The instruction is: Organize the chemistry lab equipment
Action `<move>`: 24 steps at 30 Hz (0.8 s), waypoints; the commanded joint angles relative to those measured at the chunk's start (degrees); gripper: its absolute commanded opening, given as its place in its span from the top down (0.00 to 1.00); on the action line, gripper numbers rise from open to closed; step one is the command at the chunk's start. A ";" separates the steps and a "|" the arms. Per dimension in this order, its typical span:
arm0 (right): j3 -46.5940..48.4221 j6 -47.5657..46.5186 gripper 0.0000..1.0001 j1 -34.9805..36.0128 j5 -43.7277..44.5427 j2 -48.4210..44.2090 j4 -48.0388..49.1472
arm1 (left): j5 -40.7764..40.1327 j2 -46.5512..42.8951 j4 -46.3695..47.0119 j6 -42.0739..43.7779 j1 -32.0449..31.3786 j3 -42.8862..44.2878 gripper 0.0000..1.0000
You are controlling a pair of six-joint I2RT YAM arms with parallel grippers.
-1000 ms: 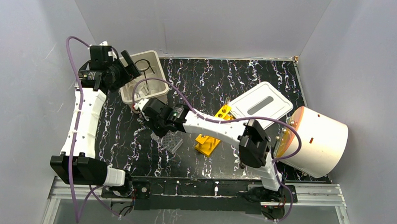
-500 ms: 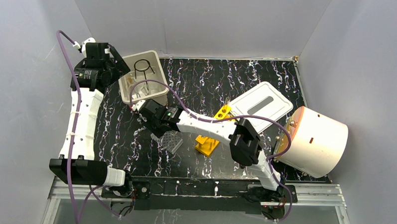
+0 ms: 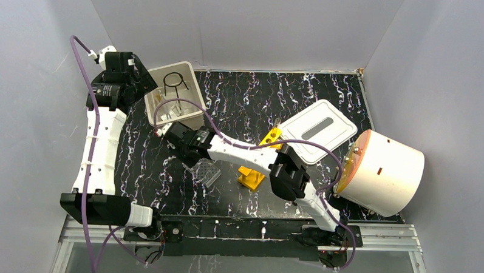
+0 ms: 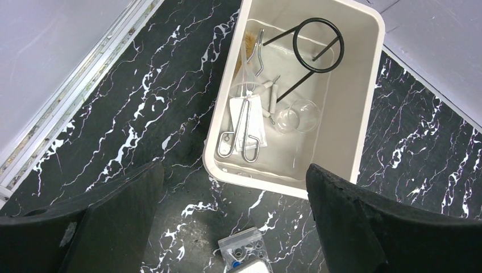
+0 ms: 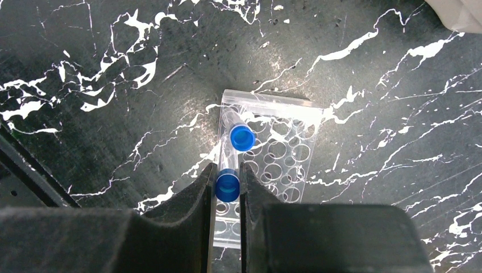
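Note:
My right gripper [image 5: 228,181] is shut on a blue-capped clear tube [image 5: 228,185], held upright over the clear ridged tray [image 5: 284,149]. A second blue-capped tube [image 5: 242,137] stands in the tray. In the top view the right gripper [image 3: 193,154] is over the tray [image 3: 208,173], left of the yellow six-hole rack [image 3: 257,167]. My left gripper [image 4: 233,170] is open and empty above the near rim of the beige bin [image 4: 364,114]. The bin holds the black wire loop [image 4: 318,37], metal tongs [image 4: 244,128] and a clear glass dish [image 4: 298,115].
The white slotted lid [image 3: 317,130] lies at the right of the mat. The big white cylinder with orange face [image 3: 387,172] lies on its side at the far right. Grey walls close in the table on three sides.
My left gripper has pulled back to the left. My right arm has shifted a little left with the tube over the tray.

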 commanded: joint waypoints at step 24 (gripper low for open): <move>10.75 4.18 0.41 -0.03 0.26 -0.28 -5.30 | 3.26 -0.40 0.51 1.61 0.05 0.60 0.04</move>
